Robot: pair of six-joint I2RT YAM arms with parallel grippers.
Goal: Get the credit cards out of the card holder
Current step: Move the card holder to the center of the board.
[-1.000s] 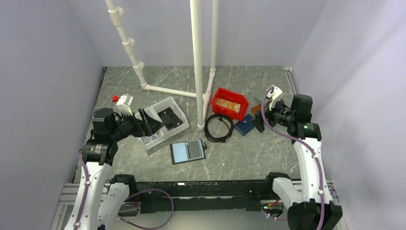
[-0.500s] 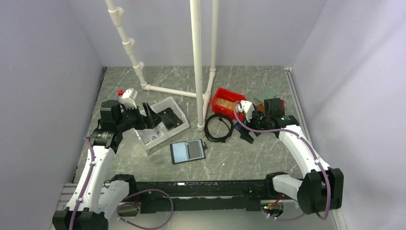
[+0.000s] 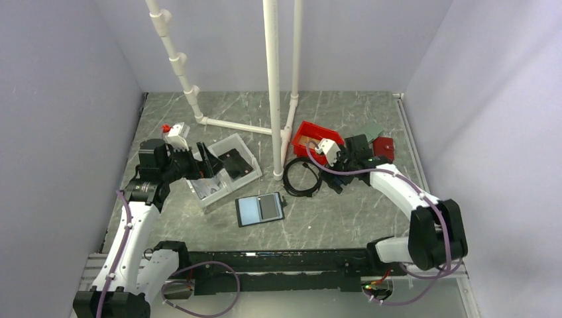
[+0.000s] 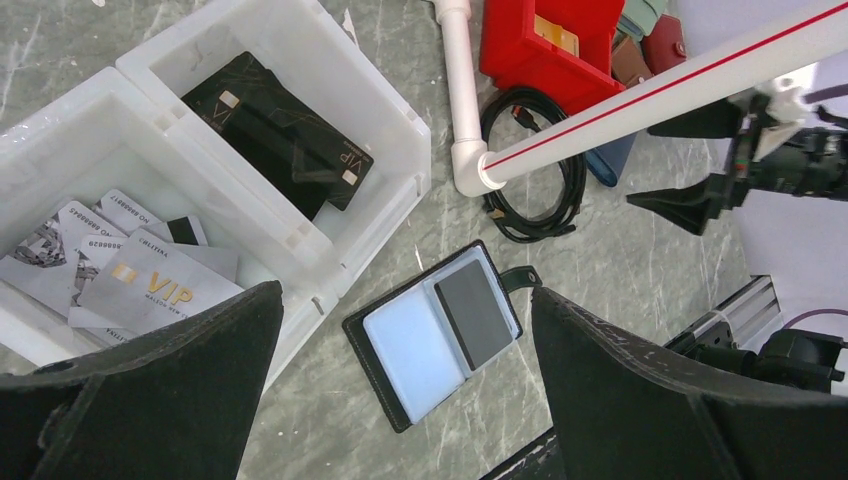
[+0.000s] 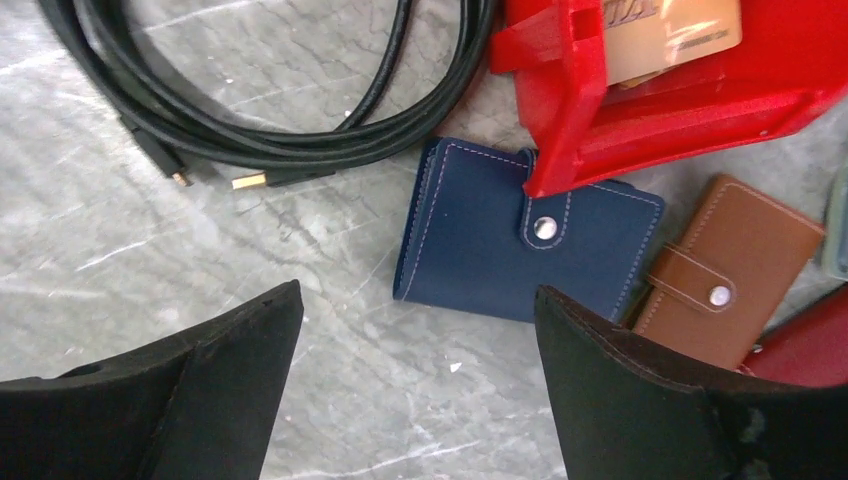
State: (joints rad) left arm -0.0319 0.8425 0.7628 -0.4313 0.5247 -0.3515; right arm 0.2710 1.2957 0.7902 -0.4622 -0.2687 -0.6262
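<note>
Right half of the grey marbled worktop (image 3: pixel 344 218), about midway between the near and far edges: the navy-blue stitched folding card holder (image 5: pixel 480 240) lies flat, its tab snapped shut.
- No card shows from it.
- The corner of the red plastic bin (image 5: pixel 600 110) overlaps its far edge. Contact can't be judged.
- A gold-orange plastic card (image 5: pixel 670 35) lies inside that bin.

Brown leather wallet (image 5: pixel 720 270) sits just beside the card holder, toward the right edge. Coiled black cable (image 5: pixel 210 140) is on the other side, near but apart.

Right gripper (image 5: pixel 417 292) hangs over the card holder. Its fingers are spread wide, grasp nothing and touch nothing.

Left half: left gripper (image 4: pixel 402 292) hovers above the white two-compartment plastic bin (image 4: pixel 395 190), fingers also spread wide and empty.
- One compartment holds black cards (image 4: pixel 280 140), the other silver VIP cards (image 4: pixel 150 285).
- The black-edged folio with light-blue and grey panels (image 4: pixel 410 345) lies open just beside the bin, toward the near edge.
</note>
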